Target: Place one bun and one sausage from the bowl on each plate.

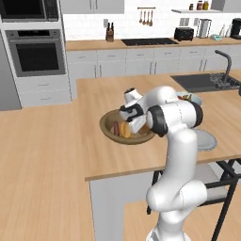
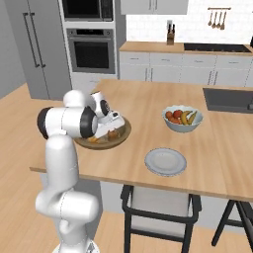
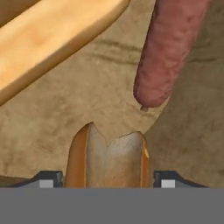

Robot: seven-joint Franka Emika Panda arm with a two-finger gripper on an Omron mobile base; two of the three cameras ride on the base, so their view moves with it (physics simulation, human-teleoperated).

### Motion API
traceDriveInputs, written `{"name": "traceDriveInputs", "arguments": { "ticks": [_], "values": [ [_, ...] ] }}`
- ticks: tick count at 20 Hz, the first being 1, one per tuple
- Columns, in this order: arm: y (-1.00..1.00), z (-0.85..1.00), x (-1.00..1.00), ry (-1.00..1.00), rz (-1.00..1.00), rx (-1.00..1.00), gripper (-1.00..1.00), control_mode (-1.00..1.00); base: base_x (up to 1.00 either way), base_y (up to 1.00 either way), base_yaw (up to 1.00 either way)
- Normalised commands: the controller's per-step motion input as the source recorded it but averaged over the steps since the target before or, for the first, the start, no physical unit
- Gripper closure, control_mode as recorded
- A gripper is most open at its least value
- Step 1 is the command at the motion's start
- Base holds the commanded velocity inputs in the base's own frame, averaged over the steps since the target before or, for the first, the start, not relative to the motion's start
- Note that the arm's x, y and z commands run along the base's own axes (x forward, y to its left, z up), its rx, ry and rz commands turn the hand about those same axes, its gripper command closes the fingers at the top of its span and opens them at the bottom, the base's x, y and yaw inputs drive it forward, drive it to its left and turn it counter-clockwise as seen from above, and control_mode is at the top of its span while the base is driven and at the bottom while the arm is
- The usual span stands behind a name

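The wooden island worktop (image 2: 148, 99) carries everything: the wide brown bowl (image 1: 109, 132) near its front edge, a pale blue-white fruit bowl (image 2: 182, 120) further along, and a flat plate (image 2: 165, 162) in front of that. The white arm (image 1: 176, 155) bends down into the wooden bowl, where a sausage (image 1: 116, 128) and a bun (image 1: 125, 129) lie side by side. In the hand view the gripper (image 3: 107, 181) straddles the split end of a bun (image 3: 109, 159), one fingertip (image 3: 47, 179) at each side, just beside its crust; I cannot tell whether they touch it yet, nor whether the jaws are apart or clamped. A second bun (image 3: 48, 39) and a sausage (image 3: 168, 52) lie beyond. The bun looks light and soft, easy to crush; I would take it across its crusted sides with a gentle squeeze, not on the cut face
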Motion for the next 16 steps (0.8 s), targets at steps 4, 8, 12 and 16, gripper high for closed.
{"name": "traceDriveInputs", "arguments": {
  "ticks": [4, 8, 12, 16],
  "values": [
    [-0.22, 0.29, 0.01, -0.02, 0.02, 0.08, 1.00, -1.00, 0.00, 0.00, 0.00],
    [0.39, 1.00, 0.16, -0.03, 0.00, 0.10, 1.00, -1.00, 0.00, 0.00, 0.00],
    [-0.61, 0.89, -0.81, -0.17, -0.03, 0.15, 1.00, -1.00, 0.00, 0.00, 0.00],
    [-0.91, 0.77, -0.80, -0.55, -0.11, 0.16, 1.00, -1.00, 0.00, 0.00, 0.00]
  ]
}}
